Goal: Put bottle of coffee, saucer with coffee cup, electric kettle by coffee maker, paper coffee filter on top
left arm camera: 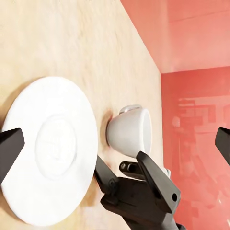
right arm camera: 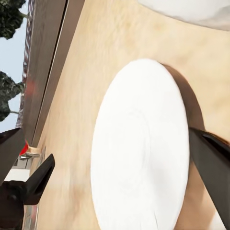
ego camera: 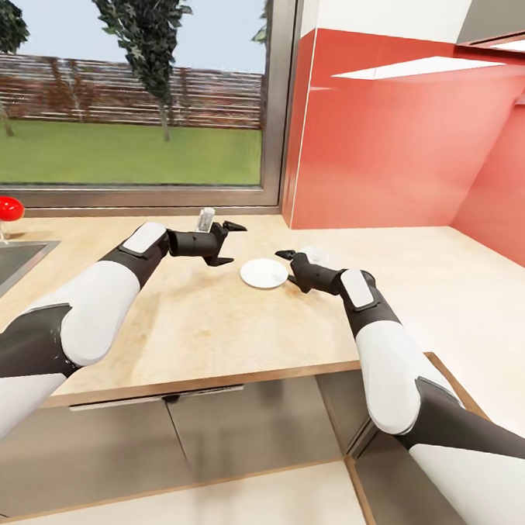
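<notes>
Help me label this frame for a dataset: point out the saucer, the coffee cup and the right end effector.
saucer (ego camera: 263, 273), head view, centre of the plate.
coffee cup (left arm camera: 128, 132), left wrist view, its white outer wall.
right end effector (ego camera: 291, 266), head view, midway between its open fingertips.

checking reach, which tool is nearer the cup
Right. The right tool sits beside the cup, open and empty. The left tool is across the saucer from it, also open.

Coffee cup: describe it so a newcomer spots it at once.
On the kitchen countertop, in front of the red wall, two grippers face each other over a flat white saucer. The coffee cup stands beside that saucer, not on it: small, white, taller and narrower.
</notes>
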Motion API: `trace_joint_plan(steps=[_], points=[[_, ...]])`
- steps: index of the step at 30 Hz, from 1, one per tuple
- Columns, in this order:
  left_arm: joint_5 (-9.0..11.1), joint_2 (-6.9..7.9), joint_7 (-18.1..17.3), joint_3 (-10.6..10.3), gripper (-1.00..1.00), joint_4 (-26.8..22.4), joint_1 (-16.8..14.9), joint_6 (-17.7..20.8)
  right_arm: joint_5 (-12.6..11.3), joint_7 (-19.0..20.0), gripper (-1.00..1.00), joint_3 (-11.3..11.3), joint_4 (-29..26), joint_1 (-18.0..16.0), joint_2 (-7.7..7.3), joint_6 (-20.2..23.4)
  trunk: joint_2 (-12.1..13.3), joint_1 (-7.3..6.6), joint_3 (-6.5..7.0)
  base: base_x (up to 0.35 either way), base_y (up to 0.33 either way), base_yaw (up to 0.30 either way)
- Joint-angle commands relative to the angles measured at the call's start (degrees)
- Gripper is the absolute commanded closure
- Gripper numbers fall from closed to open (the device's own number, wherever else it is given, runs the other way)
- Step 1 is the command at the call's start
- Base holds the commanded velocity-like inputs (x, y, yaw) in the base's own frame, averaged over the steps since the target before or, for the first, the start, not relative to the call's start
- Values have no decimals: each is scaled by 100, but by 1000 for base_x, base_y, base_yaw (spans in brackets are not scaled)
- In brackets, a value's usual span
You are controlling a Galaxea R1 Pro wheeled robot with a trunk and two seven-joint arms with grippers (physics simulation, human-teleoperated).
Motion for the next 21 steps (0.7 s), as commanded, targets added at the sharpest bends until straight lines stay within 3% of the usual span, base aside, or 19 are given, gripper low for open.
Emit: trace_joint_plan(steps=[1,10,14,16,21], points=[[-49,-4,-18,41,-100,-1,-5,26,106,11,-100,-38,3,-3,7,37,-2,0,-6,0,0,0],[-48,-32,-18,44,-100,42,-5,29,105,11,-100,-38,5,-4,7,37,-2,0,-6,0,0,0],[-48,-50,-7,-48,-100,75,-5,22,106,11,-100,-38,7,-4,7,37,-2,0,-6,0,0,0],[-48,-52,-1,-115,-100,79,-5,24,106,11,-100,-38,7,-4,7,37,-2,0,-6,0,0,0],[-49,-56,32,-580,-100,85,-5,19,106,11,-100,-38,8,-4,7,37,-2,0,-6,0,0,0]])
